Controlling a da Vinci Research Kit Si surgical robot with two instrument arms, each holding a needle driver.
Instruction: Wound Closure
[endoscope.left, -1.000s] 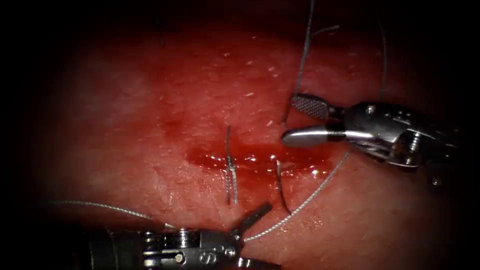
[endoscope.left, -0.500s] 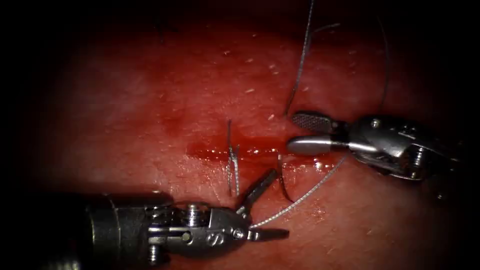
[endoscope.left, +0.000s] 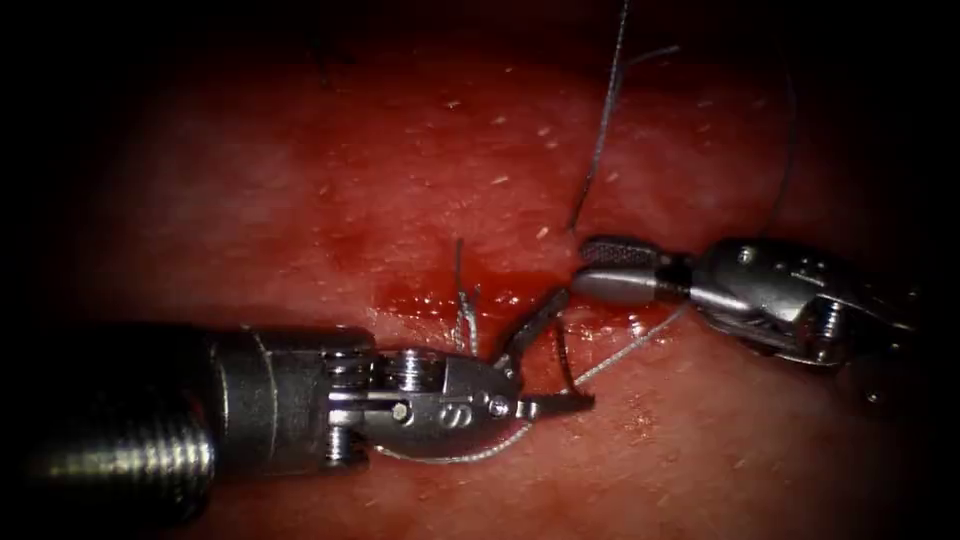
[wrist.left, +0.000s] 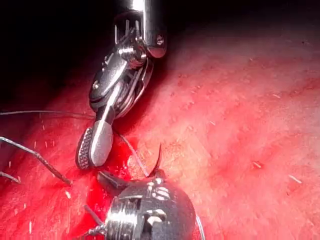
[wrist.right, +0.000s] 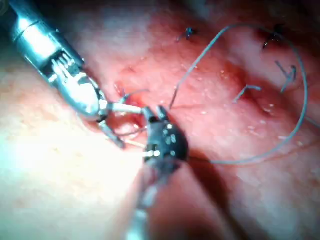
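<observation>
- Left end effector (endoscope.left: 545, 350) wide open, straddling the curved needle (endoscope.left: 565, 362) standing in the tissue (endoscope.left: 300, 180) below the cut (endoscope.left: 480, 298); best gripped squarely.
- Right end effector (endoscope.left: 590, 268) narrowly open, empty, thread (endoscope.left: 630, 345) beneath.

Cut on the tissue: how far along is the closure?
Done: one stitch across the cut. In hand: needle stands in the tissue right of it, between open jaws of the left tool; right tool open, empty. Left: the cut's right end has no stitch.

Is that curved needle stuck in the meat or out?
In: the needle rises out of the tissue beside the cut, between the left claw's open jaws.
</observation>
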